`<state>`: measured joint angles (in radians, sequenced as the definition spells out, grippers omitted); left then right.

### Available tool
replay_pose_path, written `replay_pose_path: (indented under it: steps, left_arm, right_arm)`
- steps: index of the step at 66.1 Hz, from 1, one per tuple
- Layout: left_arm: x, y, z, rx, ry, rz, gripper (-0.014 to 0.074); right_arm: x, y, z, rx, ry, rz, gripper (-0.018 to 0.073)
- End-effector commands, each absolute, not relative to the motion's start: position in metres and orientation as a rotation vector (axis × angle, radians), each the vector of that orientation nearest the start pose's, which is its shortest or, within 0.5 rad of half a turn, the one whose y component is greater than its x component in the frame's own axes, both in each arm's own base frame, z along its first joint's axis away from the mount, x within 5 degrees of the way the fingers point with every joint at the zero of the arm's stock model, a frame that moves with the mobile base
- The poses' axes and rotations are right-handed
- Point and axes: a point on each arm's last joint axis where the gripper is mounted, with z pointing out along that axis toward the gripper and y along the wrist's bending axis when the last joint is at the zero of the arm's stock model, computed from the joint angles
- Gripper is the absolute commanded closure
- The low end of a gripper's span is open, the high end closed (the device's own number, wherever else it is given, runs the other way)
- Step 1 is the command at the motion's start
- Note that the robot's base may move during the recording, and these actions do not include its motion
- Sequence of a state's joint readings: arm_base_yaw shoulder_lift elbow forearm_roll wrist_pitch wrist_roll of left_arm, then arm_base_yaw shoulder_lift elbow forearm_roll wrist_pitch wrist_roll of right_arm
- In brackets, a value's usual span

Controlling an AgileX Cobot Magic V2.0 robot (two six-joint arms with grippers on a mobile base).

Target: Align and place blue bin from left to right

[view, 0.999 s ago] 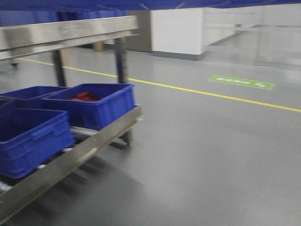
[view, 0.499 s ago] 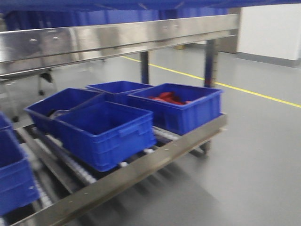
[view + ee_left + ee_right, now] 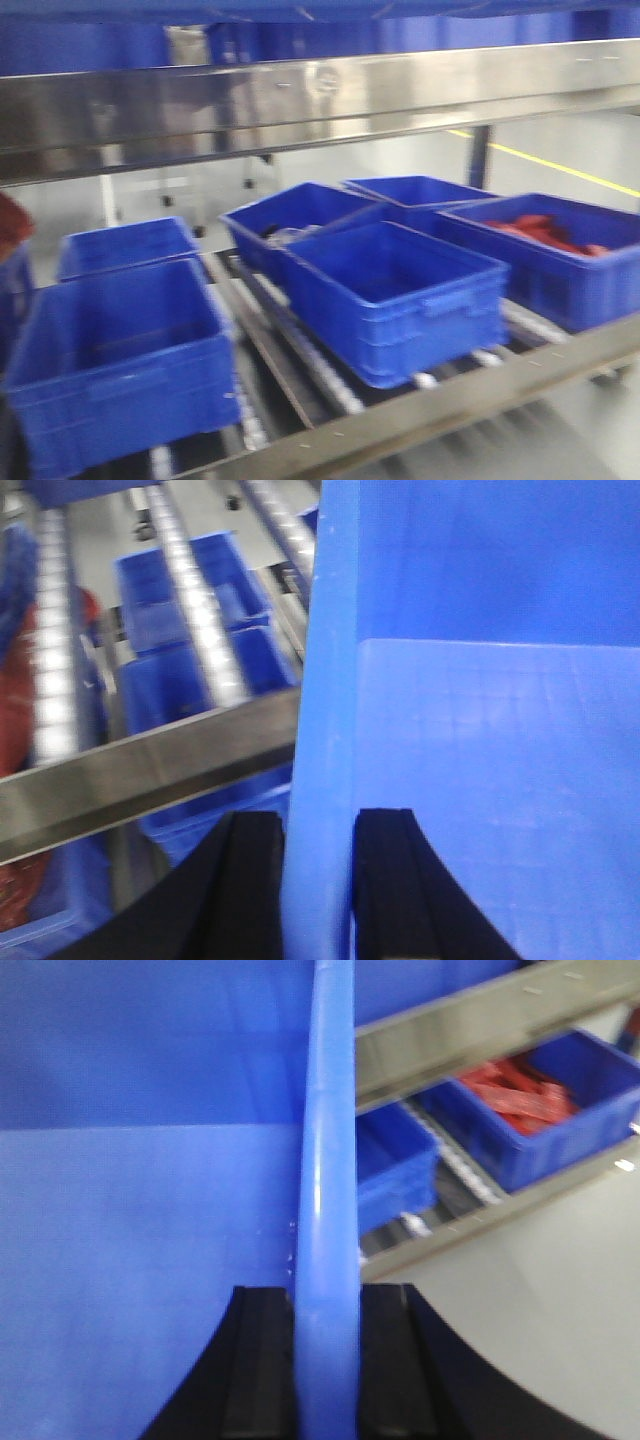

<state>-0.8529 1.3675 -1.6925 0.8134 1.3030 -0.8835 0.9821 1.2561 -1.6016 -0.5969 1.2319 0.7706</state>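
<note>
Front view: a steel rack (image 3: 320, 100) fills the frame, blurred. Its lower shelf of rollers (image 3: 330, 385) carries several open bins (image 3: 395, 290), and the one at far right holds red parts (image 3: 545, 232). A dark blue band runs along the top edge. It may be the carried load, but I cannot tell.

Left wrist view: the blue bin (image 3: 480, 680) fills the right half of the frame and is held up above the rack. The left gripper (image 3: 320, 825) is clamped on it, with one black finger on each side of an upright wall at bottom centre.

Right wrist view: the right gripper (image 3: 325, 1300) pinches the bin's rim (image 3: 325, 1110) in the same way, and the rim runs straight up the middle of the frame. The rack and its bins lie below, at upper right.

The bin looks like stiff, smooth plastic, so it is probably light but slippery, and a thin wall could twist in a pinch grip. The smooth rim looks like the surest place to hold.

With the two grippers on opposite walls, the bin most likely spans left to right between them. These close views do not settle whether that span is its long axis.
</note>
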Motion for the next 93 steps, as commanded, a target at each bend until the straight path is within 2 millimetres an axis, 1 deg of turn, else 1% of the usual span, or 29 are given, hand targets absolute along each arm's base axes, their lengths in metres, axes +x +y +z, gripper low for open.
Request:
replay_pose_path:
  steps: [1, 93]
  left_arm:
    - [0.2112, -0.1482, 0.4953, -0.073, 1.996, -0.034, 0.0707]
    - [0.2112, -0.1482, 0.4953, -0.073, 1.996, -0.034, 0.0707]
  right_arm:
    - [0.1619, 0.1709, 0.4916, -0.256, 2.041, 0.387, 0.0725]
    - [0.1619, 0.1709, 0.4916, -0.256, 2.041, 0.387, 0.0725]
